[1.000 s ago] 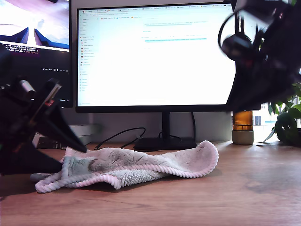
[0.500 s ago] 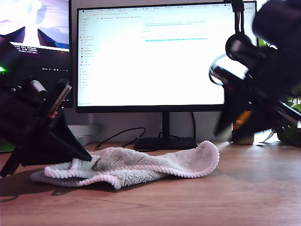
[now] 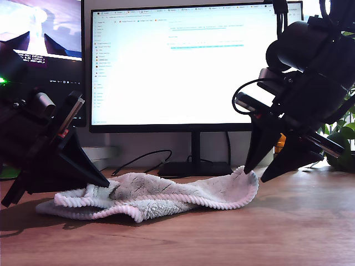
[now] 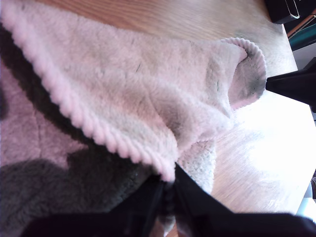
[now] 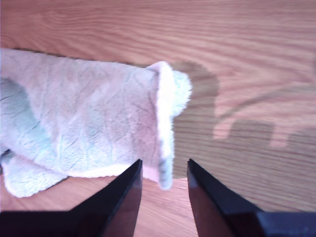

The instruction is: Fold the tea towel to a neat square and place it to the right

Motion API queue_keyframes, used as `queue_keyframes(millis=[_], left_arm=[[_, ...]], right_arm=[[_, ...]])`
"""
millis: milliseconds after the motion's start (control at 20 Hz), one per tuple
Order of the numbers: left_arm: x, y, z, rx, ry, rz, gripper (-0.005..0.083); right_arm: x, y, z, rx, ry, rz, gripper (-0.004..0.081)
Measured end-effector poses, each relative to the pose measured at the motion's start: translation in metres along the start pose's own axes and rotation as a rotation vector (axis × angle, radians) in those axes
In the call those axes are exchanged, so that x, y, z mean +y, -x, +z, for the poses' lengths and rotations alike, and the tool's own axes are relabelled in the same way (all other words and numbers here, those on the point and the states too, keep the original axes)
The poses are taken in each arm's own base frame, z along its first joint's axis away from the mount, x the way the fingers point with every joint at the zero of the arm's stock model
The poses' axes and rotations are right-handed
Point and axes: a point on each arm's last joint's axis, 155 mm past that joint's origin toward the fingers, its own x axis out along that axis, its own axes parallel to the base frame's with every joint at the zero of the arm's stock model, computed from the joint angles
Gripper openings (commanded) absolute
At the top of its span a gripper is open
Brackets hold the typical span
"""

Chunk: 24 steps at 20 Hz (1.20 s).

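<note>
Comparing with a second ago: my second gripper (image 3: pixel 256 174), then a blur high at 2 o'clock in the exterior view, has come down to the towel's curled end; the end under my first gripper has been dragged and re-bunched.
Desk (image 3: pixel 299 221): wooden, bare from 4 to 6 o'clock in the exterior view, the widest room for carrying and laying the cloth.
Monitor (image 3: pixel 183 66): stands close behind the towel from 10 to 1 o'clock, its stand foot (image 3: pixel 194 169) and a cable (image 3: pixel 144 157) just behind the cloth, so little room backward.
Tea towel (image 3: pixel 150 194): lies crumpled along the desk at the exterior view's 6 to 7 o'clock, one end curled upright toward 4 o'clock, corded hem (image 3: pixel 188 198) facing the camera; not yet a square.
First gripper (image 4: pixel 168 190): fingers pressed together on the hem at the towel's 8 o'clock end in the exterior view, cloth pinched between them.
Second gripper, state: fingers spread apart, straddling the upright corner (image 5: pixel 165 128), nothing held; one fingertip (image 3: pixel 246 169) just touches or nearly touches the curl.
Meaning for the task: both ends are about to be held, I judge, so a lift and fold can follow once the second closes.
Amber jar (image 3: pixel 286 152) and plant (image 3: pixel 339 141): at 3 o'clock in the exterior view, behind my second gripper, limiting swing that way.
</note>
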Motion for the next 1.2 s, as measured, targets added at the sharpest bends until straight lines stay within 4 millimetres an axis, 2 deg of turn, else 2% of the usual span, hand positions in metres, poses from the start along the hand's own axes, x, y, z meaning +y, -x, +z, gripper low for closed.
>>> queue_keyframes(millis=[200,450,750,850,950,1200], left_arm=[[0.000,0.000,0.000,0.002,0.000,-0.003,-0.0020],[-0.001,0.000,0.000,0.001,0.000,-0.003,-0.0020],[-0.001,0.000,0.000,0.001,0.000,-0.003,-0.0020],[-0.001,0.000,0.000,0.001,0.000,-0.003,-0.0020],[-0.001,0.000,0.000,0.001,-0.001,-0.004,-0.0020],[-0.010,0.000,0.002,0.008,-0.011,-0.042,-0.0020]], right_arm=[[0.000,0.000,0.000,-0.001,0.000,-0.002,0.0255],[-0.003,-0.013,-0.002,0.013,-0.023,-0.002,0.0254],[0.002,-0.014,-0.001,0.004,-0.023,0.008,0.0236],[0.004,-0.015,-0.002,0.008,-0.028,0.009,0.0135],[0.008,-0.016,-0.005,0.019,-0.030,0.013,-0.0017],[0.011,-0.017,-0.015,0.051,-0.046,0.010,-0.0012]])
